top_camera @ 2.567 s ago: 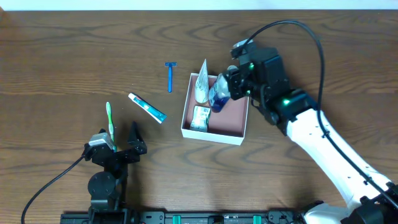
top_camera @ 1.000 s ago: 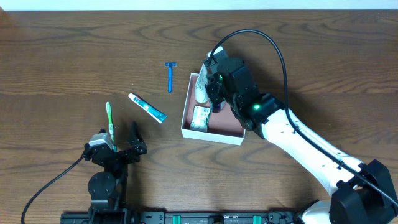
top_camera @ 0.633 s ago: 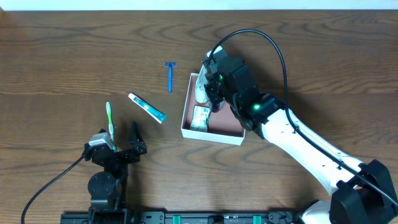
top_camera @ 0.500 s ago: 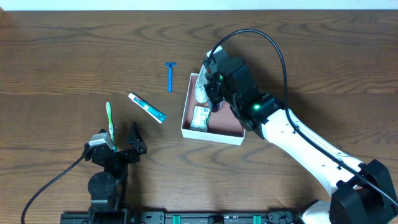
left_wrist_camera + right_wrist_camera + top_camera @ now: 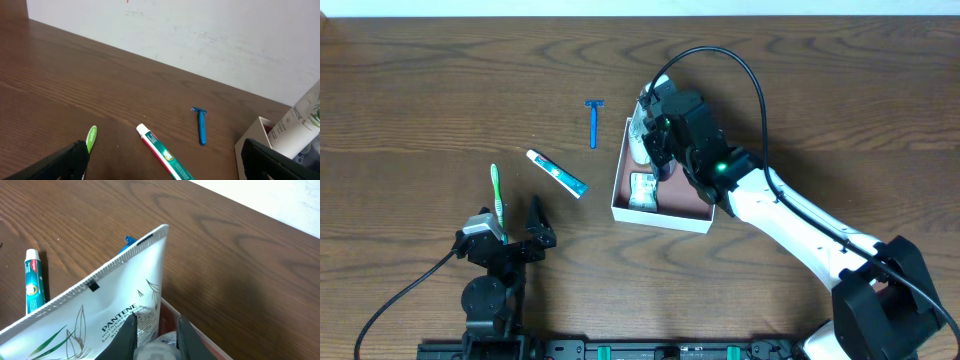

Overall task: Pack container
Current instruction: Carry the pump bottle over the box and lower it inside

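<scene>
The container is a shallow white box with a pink inside, in the middle of the table. In it are a white Pantene tube leaning on the far-left wall and a small packet. My right gripper reaches down into the box, shut on a blue bottle. In the right wrist view the gripper flanks the bottle's pale cap, beside the tube and the box rim. My left gripper is open and empty at the front left.
On the table left of the box lie a blue razor, a toothpaste tube and a green toothbrush beside the left gripper. The left wrist view shows the toothpaste, razor and toothbrush.
My right gripper has carried the blue bottle left across the box, beside the Pantene tube, and edged toward the far wall. The left arm has not moved.
</scene>
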Controlling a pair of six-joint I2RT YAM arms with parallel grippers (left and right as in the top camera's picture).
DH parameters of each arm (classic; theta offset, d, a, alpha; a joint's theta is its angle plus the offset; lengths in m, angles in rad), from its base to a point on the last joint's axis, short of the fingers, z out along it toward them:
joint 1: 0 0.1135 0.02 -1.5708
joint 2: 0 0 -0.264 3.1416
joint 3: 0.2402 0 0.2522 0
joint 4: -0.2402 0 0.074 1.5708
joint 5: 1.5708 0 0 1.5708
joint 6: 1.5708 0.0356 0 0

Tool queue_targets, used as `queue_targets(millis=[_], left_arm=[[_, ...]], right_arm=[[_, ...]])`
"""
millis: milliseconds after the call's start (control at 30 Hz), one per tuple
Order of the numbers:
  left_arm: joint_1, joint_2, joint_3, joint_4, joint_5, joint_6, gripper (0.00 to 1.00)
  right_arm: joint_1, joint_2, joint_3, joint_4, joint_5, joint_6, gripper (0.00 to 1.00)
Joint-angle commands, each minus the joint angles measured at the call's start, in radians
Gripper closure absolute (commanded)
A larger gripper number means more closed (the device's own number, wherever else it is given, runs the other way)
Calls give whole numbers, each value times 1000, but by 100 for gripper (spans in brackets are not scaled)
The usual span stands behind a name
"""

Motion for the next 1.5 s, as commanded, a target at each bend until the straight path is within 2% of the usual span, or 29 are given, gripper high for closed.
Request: queue_targets(millis=[0,200,433,633,833,1167,1467], left_arm=[[3,0,-24,-32,-7,10,2],[3,0,-24,-32,-8,10,2],[3,0,-24,-32,-7,10,2],[3,0,-24,-32,-7,10,2],[3,0,-24,-32,-7,10,2],[3,0,-24,-32,-7,10,2],[3,0,-24,-32,-7,10,2]], right_arm=[[7,13,26,9,-30,-12,87],[7,13,26,8,-29,-19,68],[7,13,26,8,-29,-19,63],[7,13,26,8,-29,-19,51],[7,13,26,8,0,-19,49],[7,13,26,3,36,-19,59],[7,13,26,3,55,-19,57]])
